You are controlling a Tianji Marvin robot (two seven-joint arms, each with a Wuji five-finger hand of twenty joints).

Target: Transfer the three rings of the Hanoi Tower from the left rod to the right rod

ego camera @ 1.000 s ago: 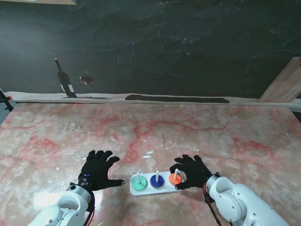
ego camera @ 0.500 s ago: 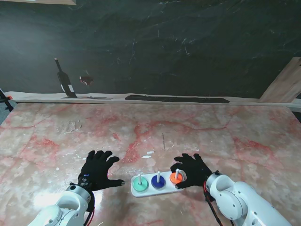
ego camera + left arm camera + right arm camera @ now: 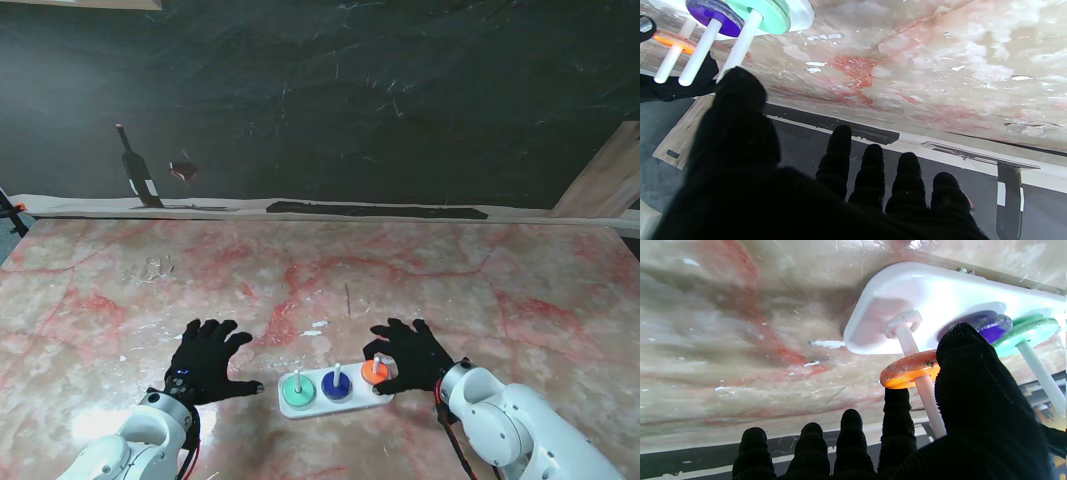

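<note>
Three rods on white base point(image 3: 385, 399), right hand point(image 3: 412, 355) pinching orange ring point(image 3: 375, 372), left hand point(image 3: 205, 358) spread wide.

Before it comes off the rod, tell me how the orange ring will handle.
The orange ring looks thin, rigid and probably light. The right hand pinches only its edge, so it may tilt and bind on the rod. Dropped on edge, it could roll.

You have two glossy white, rounded arm casings, each ending in a five-fingered hand in a black knitted glove: the left hand point(image 3: 207, 360) and the right hand point(image 3: 412, 357). A thin red cable point(image 3: 190, 461) runs beside the left forearm, and a small blue light point(image 3: 181, 376) marks that wrist.
</note>
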